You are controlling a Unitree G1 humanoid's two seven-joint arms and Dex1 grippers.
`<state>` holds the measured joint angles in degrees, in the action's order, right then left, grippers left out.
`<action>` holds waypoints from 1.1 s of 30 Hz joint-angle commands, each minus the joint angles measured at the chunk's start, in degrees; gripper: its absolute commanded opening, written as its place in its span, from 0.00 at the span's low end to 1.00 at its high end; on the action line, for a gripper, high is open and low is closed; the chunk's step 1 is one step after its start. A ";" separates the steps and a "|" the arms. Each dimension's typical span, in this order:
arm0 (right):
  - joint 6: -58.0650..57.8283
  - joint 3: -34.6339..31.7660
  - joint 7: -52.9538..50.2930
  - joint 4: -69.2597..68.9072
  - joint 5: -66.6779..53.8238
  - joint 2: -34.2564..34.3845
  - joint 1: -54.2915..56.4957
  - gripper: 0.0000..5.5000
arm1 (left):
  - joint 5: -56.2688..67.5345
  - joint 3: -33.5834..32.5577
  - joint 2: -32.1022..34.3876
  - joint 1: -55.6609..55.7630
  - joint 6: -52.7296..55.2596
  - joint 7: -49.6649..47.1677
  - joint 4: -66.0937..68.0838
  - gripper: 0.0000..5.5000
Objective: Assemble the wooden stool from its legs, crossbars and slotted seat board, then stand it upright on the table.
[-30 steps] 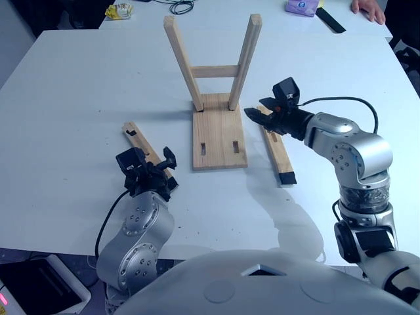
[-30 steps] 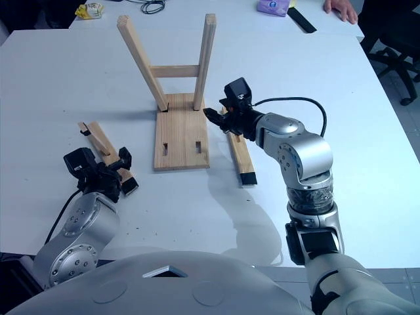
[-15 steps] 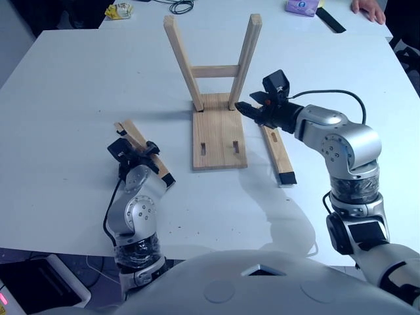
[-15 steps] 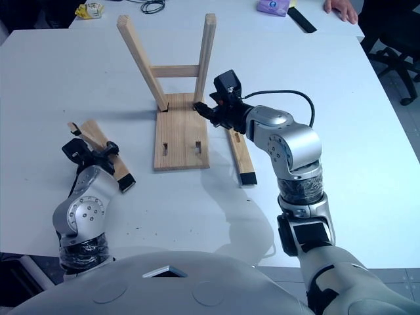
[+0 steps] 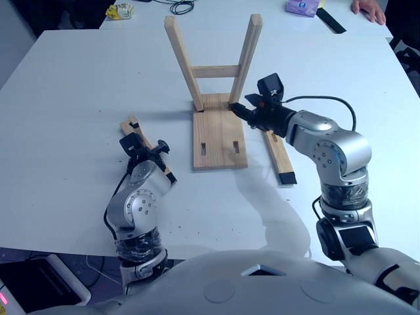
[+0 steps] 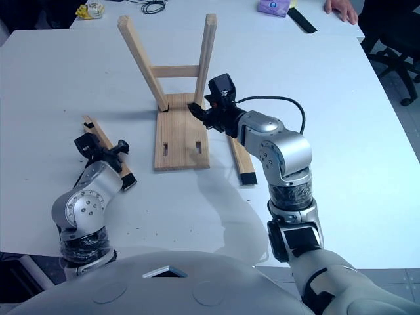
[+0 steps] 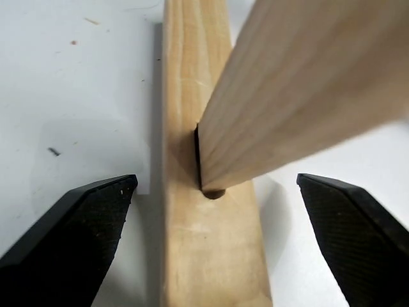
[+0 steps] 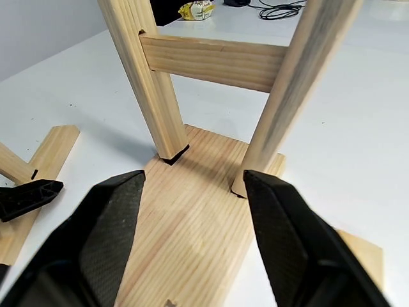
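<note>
**Operator:** Where does the stool stand?

**Inspector:** Your seat board (image 5: 219,140) lies flat near the middle of the table (image 5: 79,85). Two legs rise from the slots at its 12 o'clock end, the left leg (image 5: 183,62) and the right leg (image 5: 244,62). One crossbar (image 5: 215,71) joins them partway up. The two near slots (image 5: 203,149) at the 6 o'clock end hold nothing.

**Operator:** And the loose parts?

**Inspector:** You have one loose leg (image 5: 278,154) lying flat just beside the board at its 3 o'clock, with its black-capped end toward 6 o'clock. A second loose piece (image 5: 134,126) lies near the board at 9 o'clock. The left wrist view shows it as a flat strip, and a slanting bar (image 7: 300,83) meets it at a dark notch.

**Operator:** State of the jaws?

**Inspector:** Your left gripper (image 7: 216,182) sits over the 9 o'clock piece. Its jaws are spread wide, one on each side of the strip, and grip nothing. Your right gripper (image 8: 192,179) is at the board's 1 o'clock corner, well above the wood. Its jaws are also apart and hold nothing. The tips point at the feet of the two standing legs, and the right leg's foot is the nearer. No tip touches that foot.
</note>
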<state>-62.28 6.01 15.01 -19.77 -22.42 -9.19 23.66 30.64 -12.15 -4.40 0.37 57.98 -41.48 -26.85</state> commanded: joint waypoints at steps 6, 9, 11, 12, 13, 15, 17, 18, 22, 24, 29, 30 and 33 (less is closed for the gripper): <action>0.97 -1.68 -2.94 -2.19 0.05 2.52 -1.80 0.52 | -2.92 -3.77 -3.56 -0.09 9.24 1.23 4.55 0.63; 1.15 -1.69 -3.31 -2.64 0.24 2.62 -2.34 0.52 | -4.13 -4.83 -3.40 -1.13 11.51 1.79 2.55 0.56; 1.27 -1.78 -3.72 -2.92 0.30 2.82 -2.71 0.52 | -4.74 -5.40 -2.90 -2.12 13.22 2.73 0.76 0.51; 1.24 -1.92 -4.10 -3.24 0.27 3.11 -2.95 0.52 | -4.96 -5.57 -2.21 -2.51 14.29 3.47 -0.10 0.49; 1.29 -1.99 -4.36 -3.42 0.23 3.35 -3.12 0.52 | -5.22 -5.73 -1.51 -2.98 15.28 4.29 -1.02 0.46; 1.37 -2.09 -4.86 -3.65 0.17 3.72 -3.38 0.52 | -6.05 -6.02 -0.29 -3.53 17.20 6.16 -2.56 0.41; 1.27 -2.38 -5.48 -4.18 0.17 4.15 -3.72 0.52 | -6.81 -5.89 1.82 -3.66 19.19 8.21 -3.53 0.39; 1.21 -2.53 -5.81 -4.48 0.19 4.37 -3.94 0.52 | -7.34 -5.66 3.32 -3.83 20.28 9.55 -3.93 0.39; 1.27 -2.80 -6.39 -5.13 -0.03 4.92 -4.53 0.52 | -9.54 -4.86 9.40 -5.18 22.49 14.35 -4.30 0.39; 1.27 -3.11 -6.94 -5.71 -0.17 5.54 -4.68 0.52 | -10.52 -4.34 14.36 -6.10 22.30 17.81 -3.19 0.39; 1.29 -3.77 -8.99 -7.21 0.08 7.25 -5.44 0.52 | -9.98 -7.22 18.99 -5.50 13.85 26.93 -0.85 0.39; 1.31 -3.69 -9.16 -7.37 0.15 7.39 -5.71 0.52 | -9.81 -7.77 18.77 -4.86 12.03 27.99 -1.15 0.39; 1.12 -3.43 -8.93 -7.65 -0.01 7.04 -5.99 0.52 | -9.26 -9.04 17.09 -2.53 8.02 30.01 -2.45 0.39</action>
<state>-61.07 2.43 6.08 -26.62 -22.39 -1.99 18.10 20.73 -20.58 13.86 -3.69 67.73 -12.73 -28.92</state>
